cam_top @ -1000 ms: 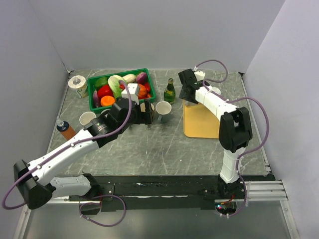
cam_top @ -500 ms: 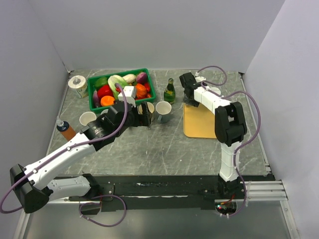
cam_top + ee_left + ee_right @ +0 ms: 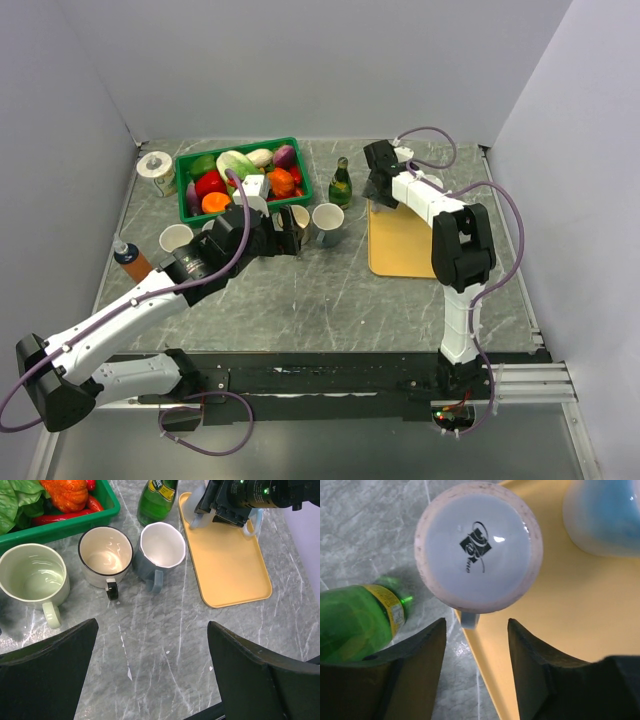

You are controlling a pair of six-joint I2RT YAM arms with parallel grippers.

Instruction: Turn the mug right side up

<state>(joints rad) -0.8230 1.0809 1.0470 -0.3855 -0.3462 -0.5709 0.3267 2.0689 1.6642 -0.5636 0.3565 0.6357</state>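
Note:
The upside-down mug [image 3: 478, 547] is pinkish white, with a black logo on its base. It stands on the far-left corner of the yellow tray [image 3: 570, 630], its handle [image 3: 469, 620] pointing at my right gripper. My right gripper [image 3: 476, 625] is open and hovers right above the mug, with the handle between its fingers and not touched. In the top view the right gripper [image 3: 379, 184] hides the mug. My left gripper [image 3: 151, 626] is open and empty above bare table, near three upright mugs.
A light blue mug [image 3: 605, 515] stands on the tray beside the upside-down one. A green bottle [image 3: 355, 625] is just left of the tray. A grey-blue mug [image 3: 160, 547], a black-rimmed mug [image 3: 106, 555], a pale green mug [image 3: 32, 577] and a green vegetable basket [image 3: 65, 522] are further left.
My right arm has folded in and the right gripper has settled over the tray's far-left corner. My left gripper has barely moved.

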